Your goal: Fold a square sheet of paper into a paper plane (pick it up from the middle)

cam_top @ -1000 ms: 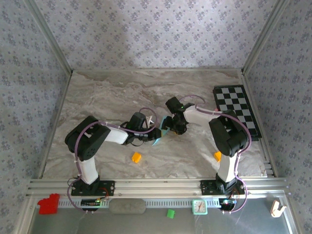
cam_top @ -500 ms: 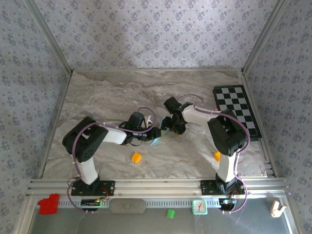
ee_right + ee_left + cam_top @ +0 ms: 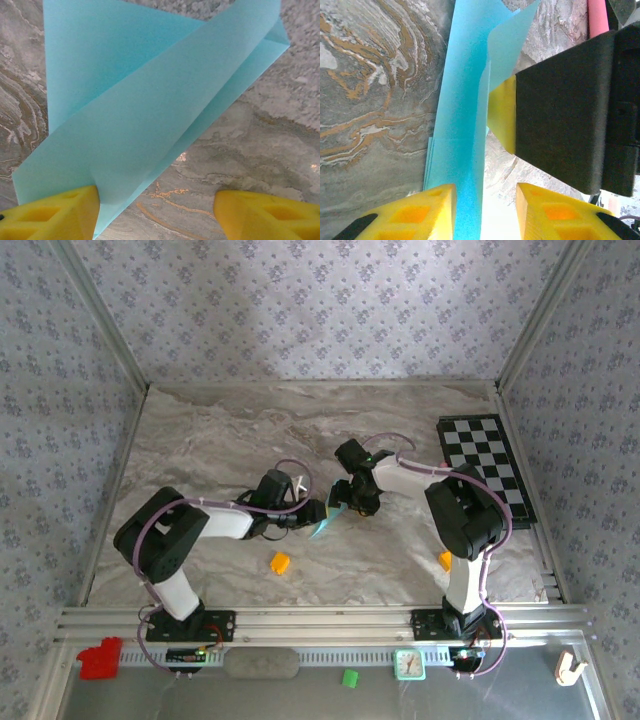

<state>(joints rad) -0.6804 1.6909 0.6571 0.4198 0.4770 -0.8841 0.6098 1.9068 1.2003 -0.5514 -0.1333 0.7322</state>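
The square sheet of paper [image 3: 326,523] is teal-blue and folded into a narrow creased shape, lying at the table's middle between both grippers. My left gripper [image 3: 316,512] is at its left and stands open. In the left wrist view the paper [image 3: 462,100] runs along the inner face of the left finger [image 3: 415,215], with bare table between it and the other finger. My right gripper [image 3: 347,501] is just right of the paper, also open. In the right wrist view the folded paper [image 3: 150,100] touches only the left fingertip [image 3: 55,215]. The right gripper's finger [image 3: 502,112] presses beside a raised flap.
Two small orange cubes sit on the marble table, one [image 3: 280,562] in front of the paper, one [image 3: 445,560] by the right arm. A checkered board [image 3: 487,465] lies at the right edge. A green cube [image 3: 350,677], a clock [image 3: 409,664] and a red item [image 3: 98,658] sit on the front rail.
My left gripper's jaws have parted off the paper and the left arm's elbow has swung lower and to the left. The right gripper has widened slightly and barely moved.
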